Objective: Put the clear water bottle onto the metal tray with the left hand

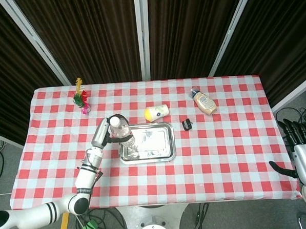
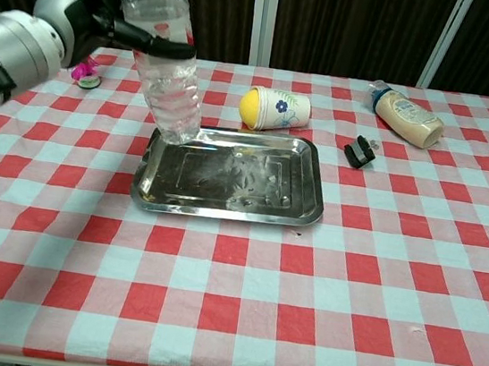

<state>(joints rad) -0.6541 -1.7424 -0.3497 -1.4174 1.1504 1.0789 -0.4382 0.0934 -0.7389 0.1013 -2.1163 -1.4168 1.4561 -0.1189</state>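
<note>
The clear water bottle (image 2: 168, 65) is tilted, its base over the rear left corner of the metal tray (image 2: 245, 179). My left hand (image 2: 113, 19) grips it around the upper body, fingers (image 2: 168, 47) wrapped across the front. In the head view the bottle (image 1: 122, 132) with its white cap stands at the tray's (image 1: 157, 142) left edge, the left hand (image 1: 109, 136) beside it. I cannot tell whether the base touches the tray. My right hand (image 1: 302, 150) hangs off the table's right side, fingers apart and holding nothing.
A paper cup (image 2: 277, 109) with a yellow ball in its mouth lies on its side just behind the tray. A black clip (image 2: 359, 151) and a lying sauce bottle (image 2: 407, 114) are at the rear right. A small flower toy (image 1: 81, 98) stands at the rear left.
</note>
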